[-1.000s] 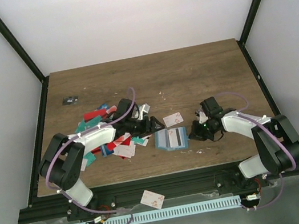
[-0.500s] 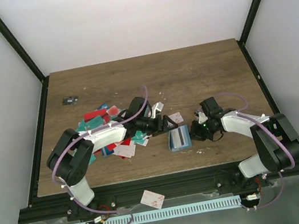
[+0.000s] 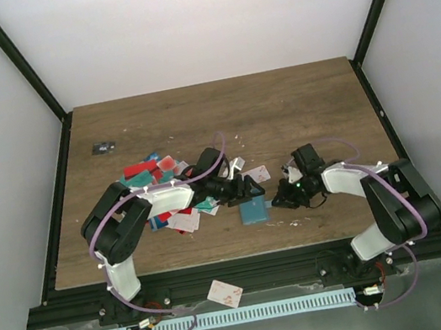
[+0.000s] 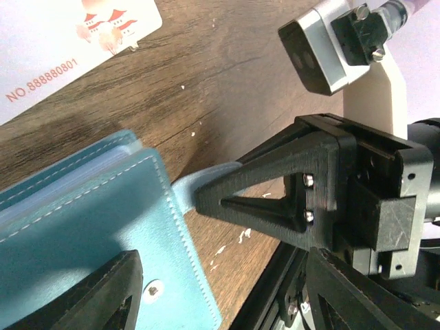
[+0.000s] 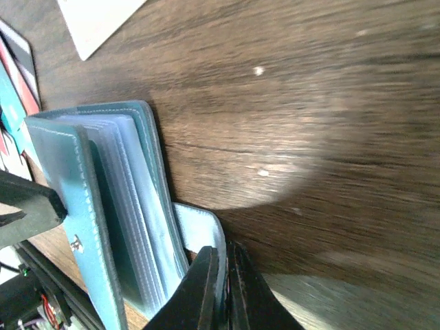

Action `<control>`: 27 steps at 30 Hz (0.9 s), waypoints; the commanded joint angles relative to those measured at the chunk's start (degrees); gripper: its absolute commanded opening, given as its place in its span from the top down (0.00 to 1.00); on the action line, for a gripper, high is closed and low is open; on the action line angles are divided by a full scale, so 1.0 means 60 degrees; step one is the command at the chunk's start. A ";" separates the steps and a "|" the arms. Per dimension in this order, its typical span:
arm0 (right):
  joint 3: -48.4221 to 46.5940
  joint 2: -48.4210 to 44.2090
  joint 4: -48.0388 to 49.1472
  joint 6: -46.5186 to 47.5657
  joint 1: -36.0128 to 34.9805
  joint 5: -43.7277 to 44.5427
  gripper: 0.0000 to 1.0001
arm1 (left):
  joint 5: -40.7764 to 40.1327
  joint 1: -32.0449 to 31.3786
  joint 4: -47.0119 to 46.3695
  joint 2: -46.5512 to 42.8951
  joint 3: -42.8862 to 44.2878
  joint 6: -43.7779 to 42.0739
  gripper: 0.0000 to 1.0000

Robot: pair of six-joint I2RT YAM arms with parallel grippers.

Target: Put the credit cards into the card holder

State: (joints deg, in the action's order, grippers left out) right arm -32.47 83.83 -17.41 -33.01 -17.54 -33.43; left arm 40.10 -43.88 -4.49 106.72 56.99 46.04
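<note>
Whereas the holder (image 3: 254,210) had lain open a second earlier, the top view showed it folded nearly shut on the table (image 3: 279,112), the left gripper (image 3: 247,191) moved over it. The left wrist view showed the left jaws wide, gripping nothing. The right wrist view showed the right gripper (image 5: 223,275) pinched shut on the tab (image 5: 199,230); reopening was judged necessary before cards (image 3: 150,177) go in.

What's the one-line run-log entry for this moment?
left gripper open, at card holder | right gripper shut on tab | holder partly folded | credit cards loose on table
</note>
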 commanded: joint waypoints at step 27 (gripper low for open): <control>-0.1394 -0.0659 -0.1451 0.1081 -0.0746 0.0115 0.57 | -0.1401 0.0041 0.2775 -0.1168 0.0217 -0.1622 0.53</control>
State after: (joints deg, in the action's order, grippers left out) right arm -37.67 82.19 -23.11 -28.25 -21.56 -33.78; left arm 32.32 -43.77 11.05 100.12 57.32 37.45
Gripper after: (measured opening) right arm 0.424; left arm 0.511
